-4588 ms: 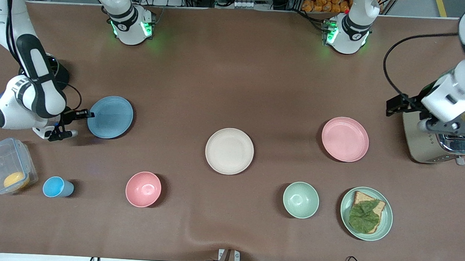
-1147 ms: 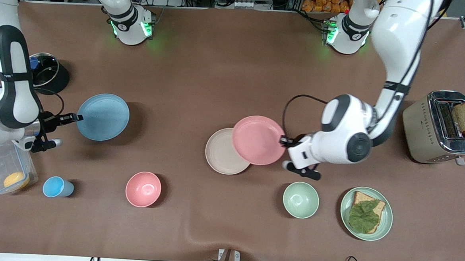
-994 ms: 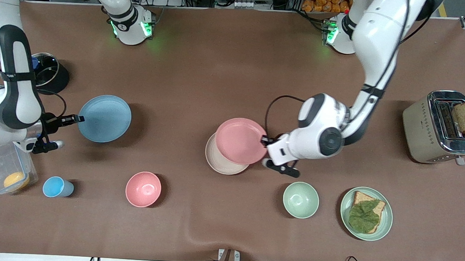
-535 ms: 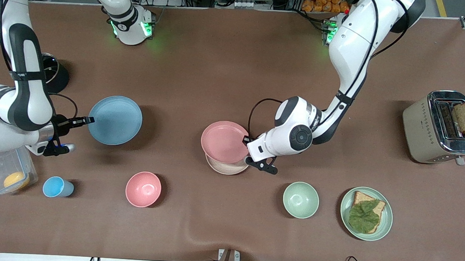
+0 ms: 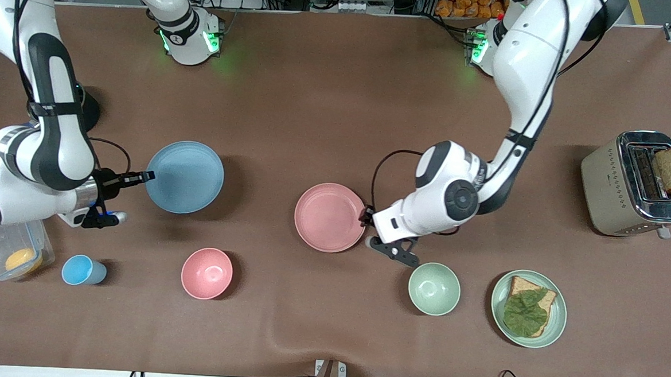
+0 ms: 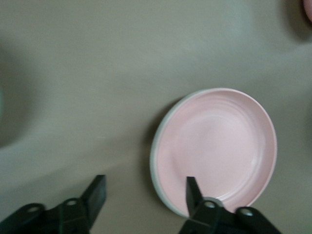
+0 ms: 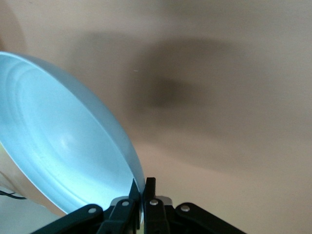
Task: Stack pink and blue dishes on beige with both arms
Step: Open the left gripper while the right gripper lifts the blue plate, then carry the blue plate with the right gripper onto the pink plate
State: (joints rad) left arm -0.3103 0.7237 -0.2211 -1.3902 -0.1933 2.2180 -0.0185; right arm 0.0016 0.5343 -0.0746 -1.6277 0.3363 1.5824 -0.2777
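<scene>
Front view, from the right arm's end of the counter (image 5: 329,90) to the left arm's. The right gripper (image 5: 141,176) has its jaws clenched on the rim of the blue plate (image 5: 184,176), carried in the air, slightly tilted, over bare counter between that end and the middle. The pink plate (image 5: 329,217) lies flat at mid-counter, covering the beige plate (image 6: 157,161), of which only a pale crescent of rim shows in the left wrist view. The left gripper (image 5: 369,227) sits just beside the pink rim, jaws released and spread wide. Judged step: bringing the blue plate over. To do it well, clear the left gripper away first, hold the blue plate level and centred over the pink one, lower until rims nest, then release. Being round, the plates have no long axis; all face upward.
</scene>
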